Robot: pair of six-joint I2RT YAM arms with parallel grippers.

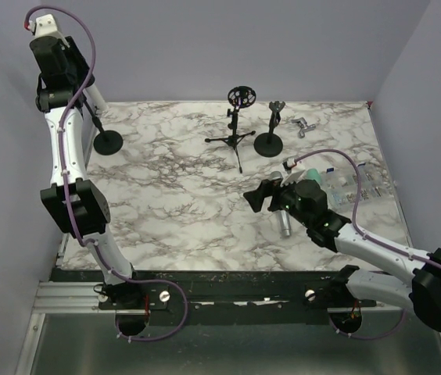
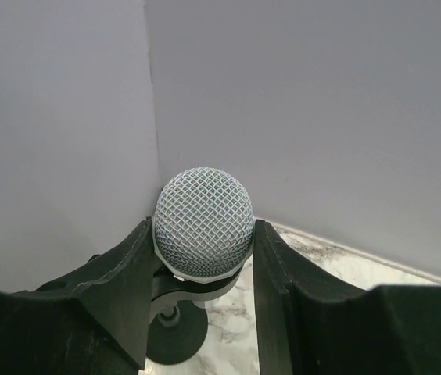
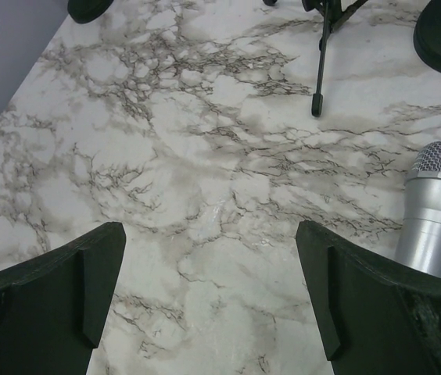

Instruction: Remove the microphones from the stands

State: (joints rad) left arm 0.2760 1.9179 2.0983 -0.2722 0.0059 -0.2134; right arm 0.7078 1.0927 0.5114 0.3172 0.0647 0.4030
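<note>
left gripper (image 2: 202, 234) clamped narrowly on the mesh head of the microphone (image 2: 203, 211), upright in its stand (image 2: 175, 336) at the worktop's (image 2: 338, 269) far left corner. right gripper (image 3: 209, 234) wide, empty, beside a second microphone (image 3: 439, 211) lying toward the near right corner. two other stands (image 1: 269, 141) along the far edge.

The top external camera sits high above and behind both arm bases (image 1: 130, 297), looking down and forward over the whole marble bench (image 1: 173, 195) to the far walls (image 1: 244, 47). The left wrist camera rides close behind the left pincer (image 2: 203, 234) and faces almost level into the wall corner (image 2: 150, 117), with a mesh-headed microphone (image 2: 203, 223) between its fingers (image 2: 127, 266) and a round stand base (image 2: 175, 340) beneath. The right wrist camera looks steeply down past the right pincer (image 3: 209, 234) at the bench close up. It shares with the overhead view a silver microphone (image 3: 438, 211) to the right of that pincer and a tripod leg (image 3: 320, 55) ahead of it.
</note>
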